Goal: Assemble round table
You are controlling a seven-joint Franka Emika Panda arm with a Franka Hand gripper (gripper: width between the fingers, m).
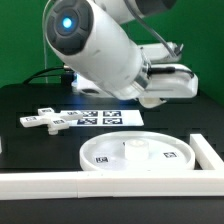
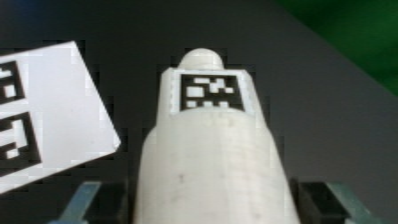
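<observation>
Sitting just behind the white rail in the exterior view, the large rimmed white plastic round disc (image 1: 165, 156) lies flat on the black worktop (image 1: 20, 100). Beyond it, toward the exterior view's left, rests the flat white cross-shaped piece (image 1: 45, 121). Farther back the white arm (image 1: 100, 50) hangs raised. Its end effector (image 2: 205, 205) appears clamped on the short white cylinder post (image 2: 214, 140), whose long axis runs straight out between the fingers (image 2: 89, 200). The disc lies below, toward the camera.

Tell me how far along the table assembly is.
Nothing looks joined yet. The disc lies alone, the cross piece loose beside the marker board. In hand: the post sits between the fingers of the gripper; grip unclear. Left: post into disc, cross onto post.
</observation>
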